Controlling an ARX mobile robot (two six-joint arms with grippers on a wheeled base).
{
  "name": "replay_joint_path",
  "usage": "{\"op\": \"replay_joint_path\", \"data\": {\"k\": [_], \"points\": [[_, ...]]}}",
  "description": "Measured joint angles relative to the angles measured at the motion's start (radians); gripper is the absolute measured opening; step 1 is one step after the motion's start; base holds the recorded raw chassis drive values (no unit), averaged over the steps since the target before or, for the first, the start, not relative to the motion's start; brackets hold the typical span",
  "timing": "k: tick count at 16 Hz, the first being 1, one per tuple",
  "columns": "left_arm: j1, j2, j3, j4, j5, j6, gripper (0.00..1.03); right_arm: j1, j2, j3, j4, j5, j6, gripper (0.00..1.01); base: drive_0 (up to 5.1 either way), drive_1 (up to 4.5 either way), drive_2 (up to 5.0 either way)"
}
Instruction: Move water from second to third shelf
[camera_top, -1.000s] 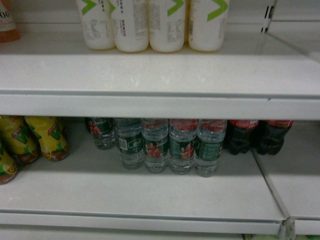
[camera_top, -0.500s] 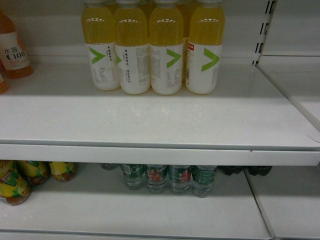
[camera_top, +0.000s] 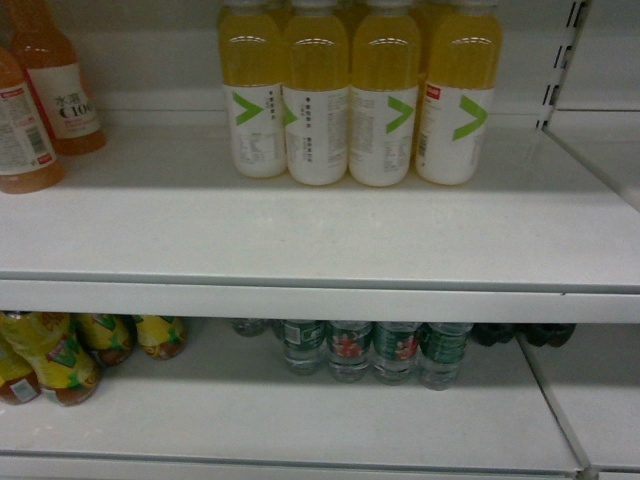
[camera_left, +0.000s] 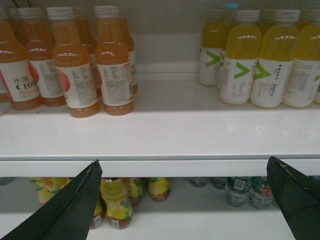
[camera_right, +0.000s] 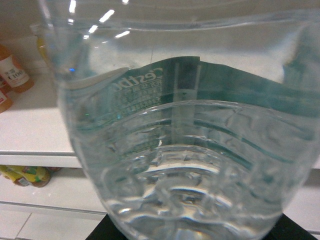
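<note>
A clear ribbed water bottle (camera_right: 175, 150) with a green label fills the right wrist view, its base close to the camera. My right gripper (camera_right: 192, 234) is shut on it, and only its black fingers (camera_right: 107, 234) show at the bottom corners. More water bottles (camera_top: 372, 350) stand in a row on the lower shelf (camera_top: 300, 425), also seen in the left wrist view as water bottles (camera_left: 245, 190). My left gripper (camera_left: 183, 162) hangs open and empty in front of the upper shelf's edge (camera_left: 165, 167). Neither gripper shows in the head view.
Yellow drink bottles with green chevrons (camera_top: 360, 100) stand at the back of the upper shelf (camera_top: 300, 230), with orange drink bottles (camera_top: 40, 110) to their left. Below are yellow-labelled tea bottles (camera_top: 70, 355) on the left and dark cola bottles (camera_top: 520, 333) on the right. A slotted upright (camera_top: 562, 70) bounds the bay.
The head view has risen and shifted left. The lower shelf's water row dropped to the frame's bottom, and the upper shelf with the yellow bottles now fills the middle.
</note>
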Motion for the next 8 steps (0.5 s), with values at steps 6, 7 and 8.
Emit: {"op": "replay_joint_path", "data": {"k": [6,7,8], "points": [[0.000,0.000,0.000,0.000,0.000,0.000,0.98,0.000,-0.005,0.000,0.001,-0.002,0.000,0.37,-4.9,2.48,2.5],[0.000,0.000,0.000,0.000,-0.001,0.000,0.98,0.000,-0.005,0.000,-0.002,-0.002,0.000,0.37,-5.0,2.45,2.5],[0.000,0.000,0.000,-0.002,0.000,0.000,0.98,0.000,-0.004,0.000,-0.003,-0.003,0.000,0.37,-4.9,2.49,2.5]]}}
